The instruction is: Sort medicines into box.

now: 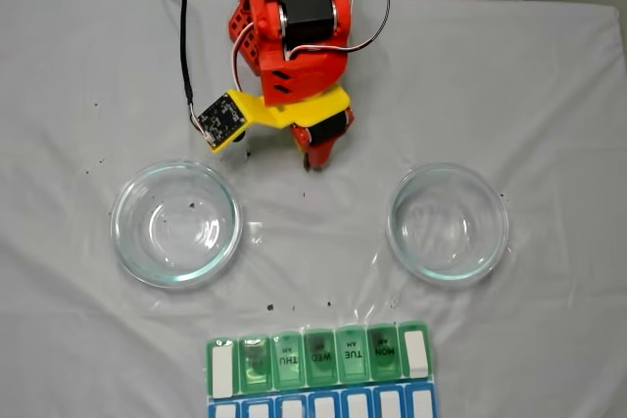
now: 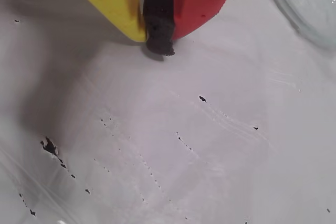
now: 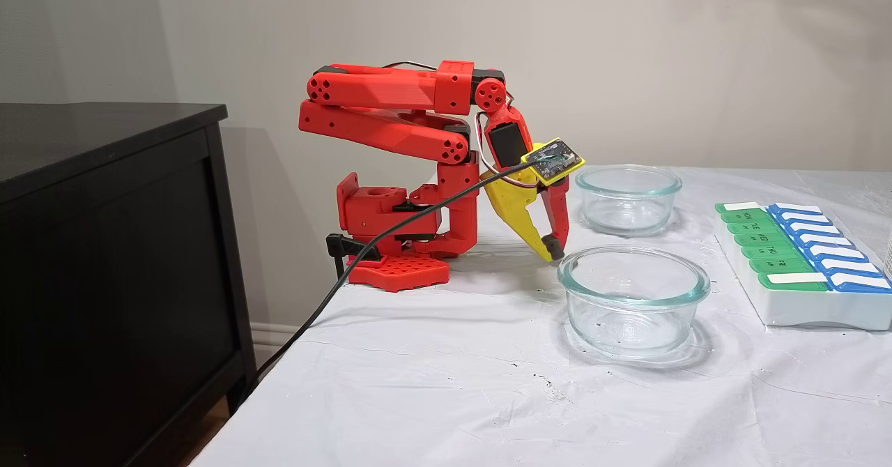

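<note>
Red arm (image 3: 390,115) folded back near its base; gripper (image 2: 157,40) tip down, touching the white tablecloth (image 1: 78,66). Yellow and red fingers pressed together on their black pad, nothing between them. Pill box (image 1: 318,357) sits at bottom edge in a fixed view, green lids w/ MON, TUE, WED, THU, blue row below; well apart from gripper. Two glass bowls, one left (image 1: 176,223) and one right (image 1: 448,223), lie btwn gripper and box, both look empty. Small black specks (image 2: 50,146) dot the cloth. No pills made out.
</note>
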You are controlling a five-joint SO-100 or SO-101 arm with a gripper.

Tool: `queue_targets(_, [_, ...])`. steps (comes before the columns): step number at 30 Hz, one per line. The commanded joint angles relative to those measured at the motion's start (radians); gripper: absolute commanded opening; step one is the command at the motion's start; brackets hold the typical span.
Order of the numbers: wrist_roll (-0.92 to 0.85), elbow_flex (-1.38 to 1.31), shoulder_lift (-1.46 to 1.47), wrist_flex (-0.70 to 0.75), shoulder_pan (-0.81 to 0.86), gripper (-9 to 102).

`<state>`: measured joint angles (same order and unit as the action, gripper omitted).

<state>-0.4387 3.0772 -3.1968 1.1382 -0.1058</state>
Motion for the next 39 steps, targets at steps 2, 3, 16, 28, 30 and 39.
queue_targets(2, [0.026,-0.089,-0.008,0.006,0.034,0])
queue_targets(3, [0.044,-0.089,-0.008,0.006,0.051,3])
queue_targets(16, [0.750,0.035,-0.008,-0.192,0.279,7])
queue_targets(28, [0.403,0.028,-0.008,-0.328,0.048,4])
queue_targets(30, [0.350,0.026,-0.008,-0.339,0.021,3])
queue_targets(39, [0.118,-0.040,-0.008,-0.184,-0.034,0])
